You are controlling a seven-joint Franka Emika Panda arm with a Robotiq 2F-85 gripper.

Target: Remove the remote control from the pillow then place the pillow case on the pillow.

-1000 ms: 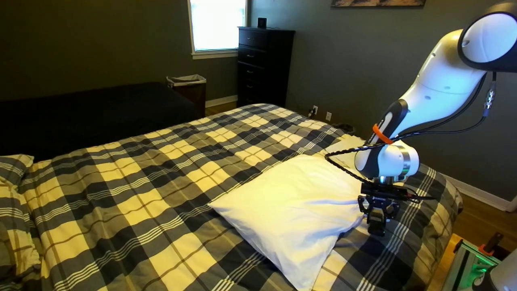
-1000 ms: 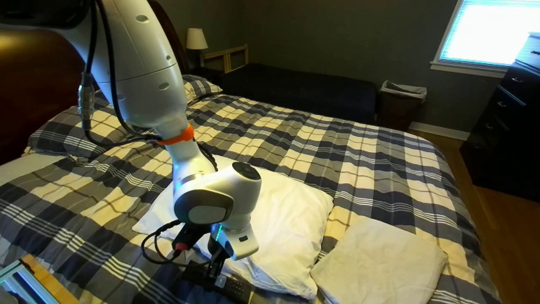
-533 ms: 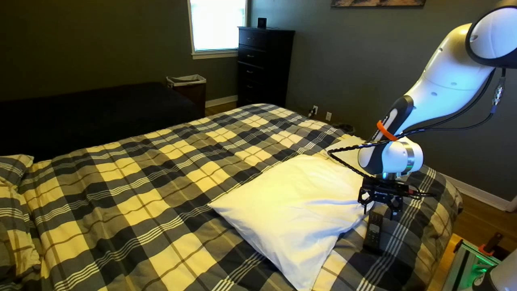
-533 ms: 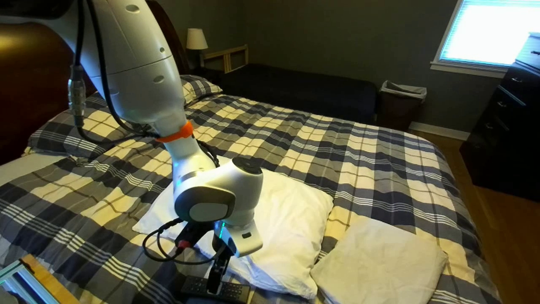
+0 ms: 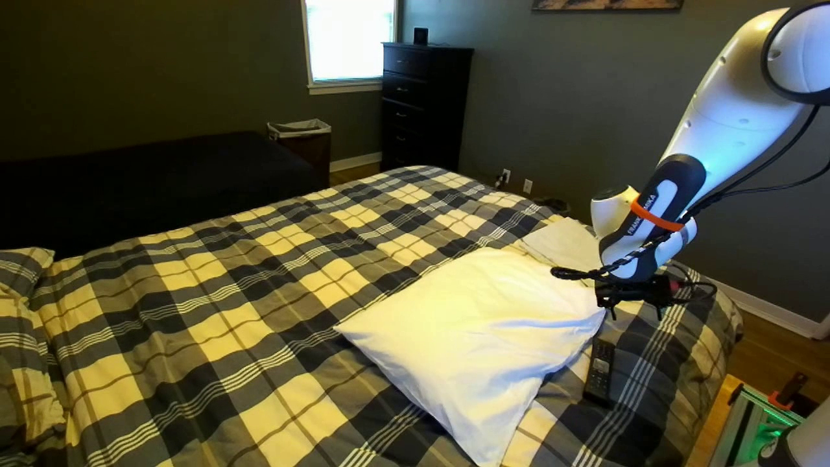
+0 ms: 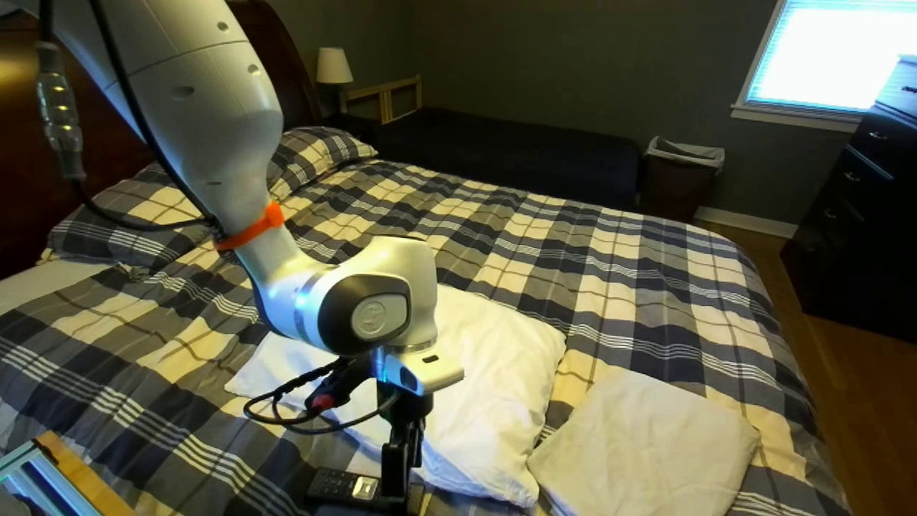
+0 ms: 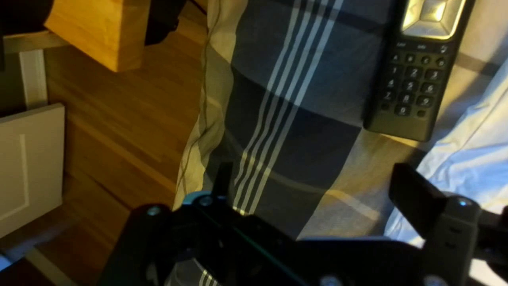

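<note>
Remote control (image 7: 416,71) lies newly released just beside the pillow (image 5: 467,324), the gripper (image 7: 314,174) lifted clear, spread wide and empty; removal appears complete.

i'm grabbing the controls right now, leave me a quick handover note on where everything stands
Gripper: open, nothing between its fingers, held above the plaid bedcover near the edge of the pillow.
Remote control: lying buttons up on the bedcover, beside the pillow.
Pillow: flat on the bed, bare white.
Pillow case: folded flat on the bed next to the pillow, not on it.
Done: remote is off the pillow and released.
Left: pick up the pillow case and place it on the pillow.
</note>
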